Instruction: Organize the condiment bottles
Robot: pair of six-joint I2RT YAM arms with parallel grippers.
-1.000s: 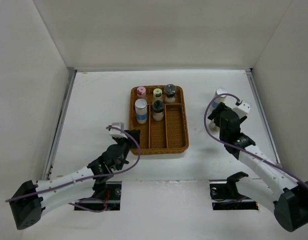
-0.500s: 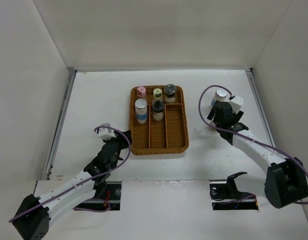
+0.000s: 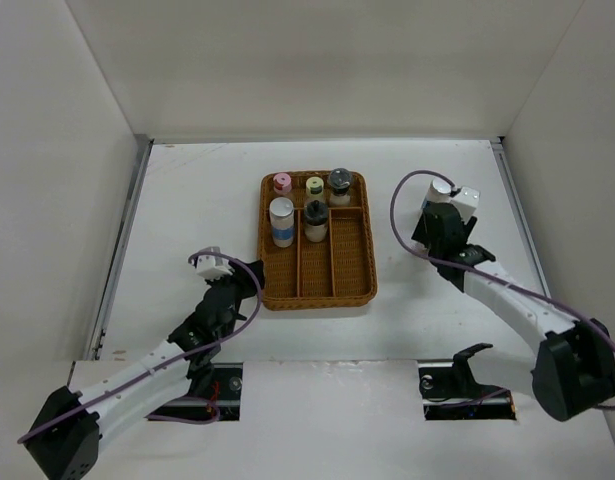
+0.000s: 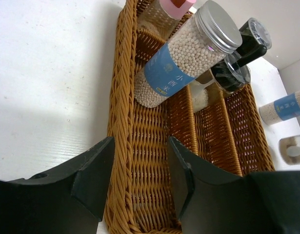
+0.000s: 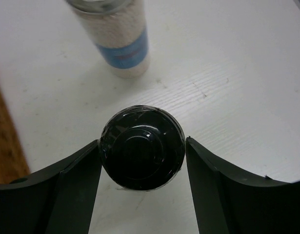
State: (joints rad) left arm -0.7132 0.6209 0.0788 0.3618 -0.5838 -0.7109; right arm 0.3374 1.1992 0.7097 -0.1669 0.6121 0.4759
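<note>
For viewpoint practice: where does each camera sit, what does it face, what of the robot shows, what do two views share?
Top external: above, behind the bases, facing down at the table; both arms.
Left wrist: low, facing along the wicker tray; own fingers.
Right wrist: above the black-capped bottle; own fingers.
Shared: both wrists see the blue-banded cylinder.

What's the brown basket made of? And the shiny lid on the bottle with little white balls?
The basket looks like woven wicker or rattan: brown strands braided over and under, slightly glossy. The lid looks like metal, maybe aluminium: silver, with fine ridges round its side. The bottle is clear plastic or glass, since the balls show through; I cannot tell which.
</note>
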